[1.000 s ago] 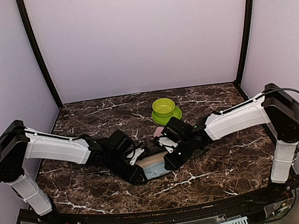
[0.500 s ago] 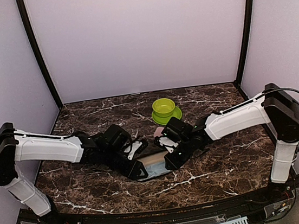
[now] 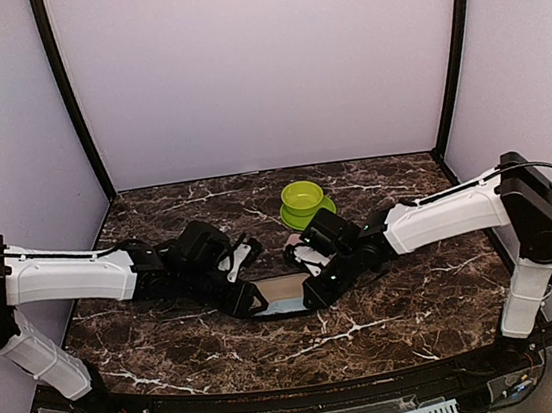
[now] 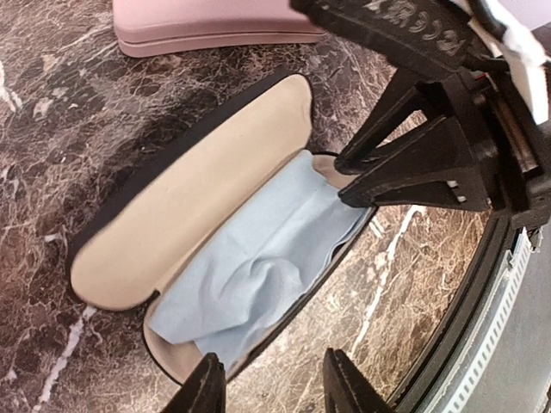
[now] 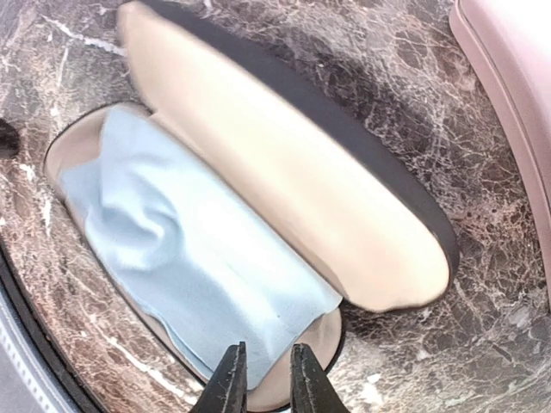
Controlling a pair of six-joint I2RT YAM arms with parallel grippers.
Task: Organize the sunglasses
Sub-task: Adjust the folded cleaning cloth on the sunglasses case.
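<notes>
While the right claw point(image 5: 267, 383) sits nearly together, pinching the near rim of the open black case point(image 4: 185, 215), our left claw point(image 4: 271, 389) hangs apart just over its other end. A blue cloth point(image 4: 258, 267) lies inside, ahead of both claws. We cannot tell where the sunglasses are.
</notes>
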